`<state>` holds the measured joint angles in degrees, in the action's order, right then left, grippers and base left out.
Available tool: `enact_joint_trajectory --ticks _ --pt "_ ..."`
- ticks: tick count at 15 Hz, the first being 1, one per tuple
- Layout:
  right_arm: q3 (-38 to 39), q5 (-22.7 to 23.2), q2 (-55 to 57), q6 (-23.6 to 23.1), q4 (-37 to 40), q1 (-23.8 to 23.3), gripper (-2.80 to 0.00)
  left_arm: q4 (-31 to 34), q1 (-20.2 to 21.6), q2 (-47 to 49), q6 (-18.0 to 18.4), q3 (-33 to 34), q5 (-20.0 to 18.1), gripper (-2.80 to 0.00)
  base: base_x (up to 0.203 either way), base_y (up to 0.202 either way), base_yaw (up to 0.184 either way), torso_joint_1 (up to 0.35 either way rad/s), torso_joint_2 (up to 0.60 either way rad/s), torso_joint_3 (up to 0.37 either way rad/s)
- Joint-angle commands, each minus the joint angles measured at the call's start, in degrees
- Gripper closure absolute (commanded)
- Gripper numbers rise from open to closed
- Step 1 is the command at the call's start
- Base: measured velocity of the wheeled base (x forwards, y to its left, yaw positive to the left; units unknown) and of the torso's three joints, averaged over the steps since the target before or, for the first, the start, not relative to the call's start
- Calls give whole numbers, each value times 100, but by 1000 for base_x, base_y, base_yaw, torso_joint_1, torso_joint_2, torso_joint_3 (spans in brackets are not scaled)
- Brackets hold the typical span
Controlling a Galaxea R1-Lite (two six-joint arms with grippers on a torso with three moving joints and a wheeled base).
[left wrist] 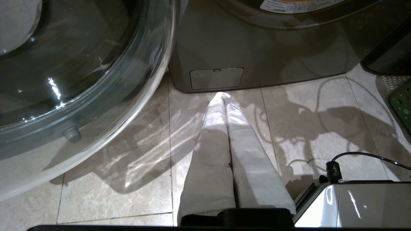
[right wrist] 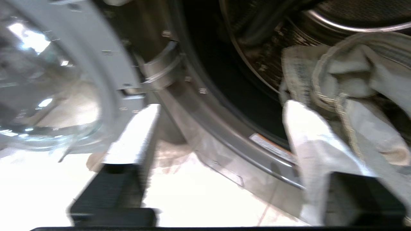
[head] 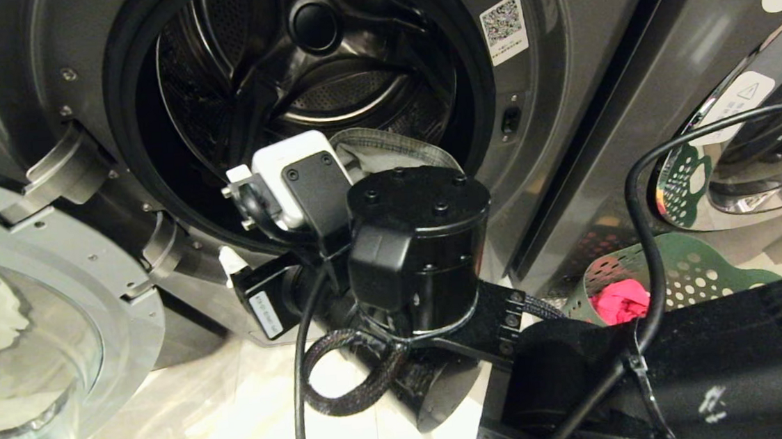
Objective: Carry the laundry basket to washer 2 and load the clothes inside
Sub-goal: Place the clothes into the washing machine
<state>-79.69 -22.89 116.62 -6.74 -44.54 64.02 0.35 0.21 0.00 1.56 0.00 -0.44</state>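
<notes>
Washer 2 (head: 538, 138) stands open before me, its dark drum (head: 324, 78) showing. A grey garment (head: 386, 153) lies at the drum's front lip, also seen in the right wrist view (right wrist: 346, 70). My right gripper (right wrist: 220, 106) is open just outside the door opening, over the lower rim, with nothing between its fingers; the garment lies beside one finger (right wrist: 308, 134). In the head view the right wrist (head: 421, 245) hides one of those fingers. The green laundry basket (head: 702, 272) sits on the floor at the right with a pink cloth (head: 620, 299) in it. My left gripper (left wrist: 224, 98) is shut and empty, low over the tiles.
The washer's glass door (head: 23, 332) hangs open at the left, close to the left gripper (left wrist: 64, 64). A second grey washer (head: 740, 136) stands at the right, door shut. A black cable (head: 644, 241) loops over the basket. Pale tiles (left wrist: 128, 179) cover the floor.
</notes>
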Motion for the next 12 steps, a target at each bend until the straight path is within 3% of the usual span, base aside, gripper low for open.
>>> enact_joint_trajectory --ticks 1,5,9,12 --pt "163 -21 3 -3 -3 14 0 0 5 9 2 0 0 0 0 0 0 0 0 0" --pt "683 -60 317 165 124 -223 0 0 4 9 2 0 0 0 0 0 0 0 0 0" --pt "962 -71 482 625 1044 -782 0 0 5 9 2 0 0 0 0 0 0 0 0 0" --pt "759 -137 511 891 1926 -1281 0 0 5 9 2 0 0 0 0 0 0 0 0 0"
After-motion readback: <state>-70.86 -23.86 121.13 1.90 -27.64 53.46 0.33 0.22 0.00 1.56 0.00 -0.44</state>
